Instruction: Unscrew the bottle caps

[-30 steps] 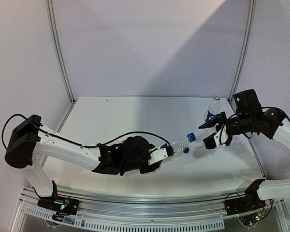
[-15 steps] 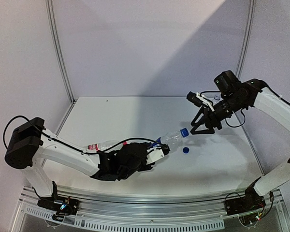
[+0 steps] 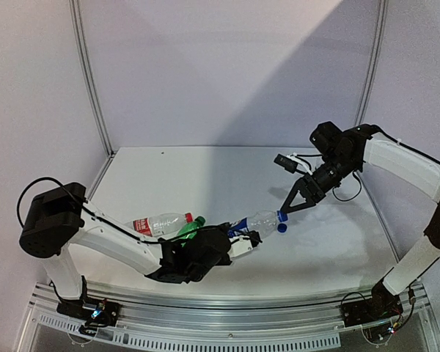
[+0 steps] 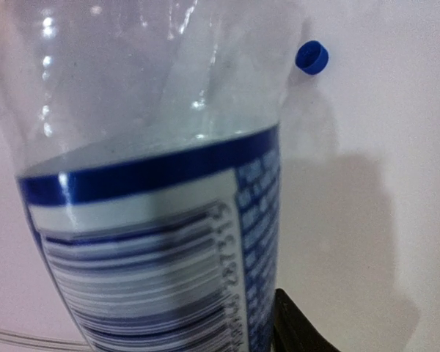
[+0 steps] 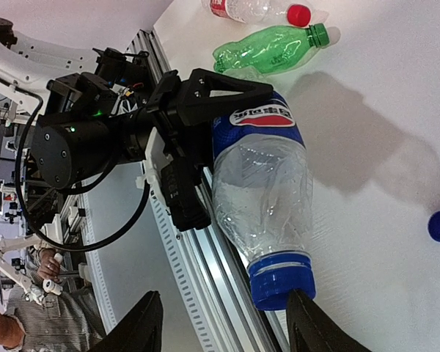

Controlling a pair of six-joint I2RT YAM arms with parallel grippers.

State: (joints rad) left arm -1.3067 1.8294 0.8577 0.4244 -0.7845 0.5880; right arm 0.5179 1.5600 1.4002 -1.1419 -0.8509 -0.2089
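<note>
Two pincers on one bottle. The left pincer [image 3: 248, 230] is clenched on the blue-label bottle [image 3: 262, 219] at the label band. The bottle lies nearly level, its neck pointing out past the fingertips toward the right pincer [image 5: 227, 297]. The right pincer is released, its fingers spread to either side of the bottle's blue cap [image 5: 281, 282]. One finger is close to the cap, the other well apart; contact not clear. The cap is on the neck.

Against half a second ago:
- The right pincer has dropped and closed in from beyond the cap to straddle it.
- The left arm has brought the bottle lower and shifted, uncovering the green bottle [image 3: 188, 229] and more of the red-label bottle [image 3: 158, 222].
- Both lie behind the left pincer, beside its wrist, capped: green cap [image 5: 319, 30], red cap [image 5: 299, 14].
- The loose cap [image 3: 282, 228], blue, lies just beside the held bottle's neck, near the right pincer's tips, same spot as before.

White matte tabletop [image 3: 205, 176], arm shadows on it. Pale walls [image 3: 227, 66] with grey uprights [image 3: 88, 81]. Aluminium rail [image 3: 205, 304] along the near edge.
</note>
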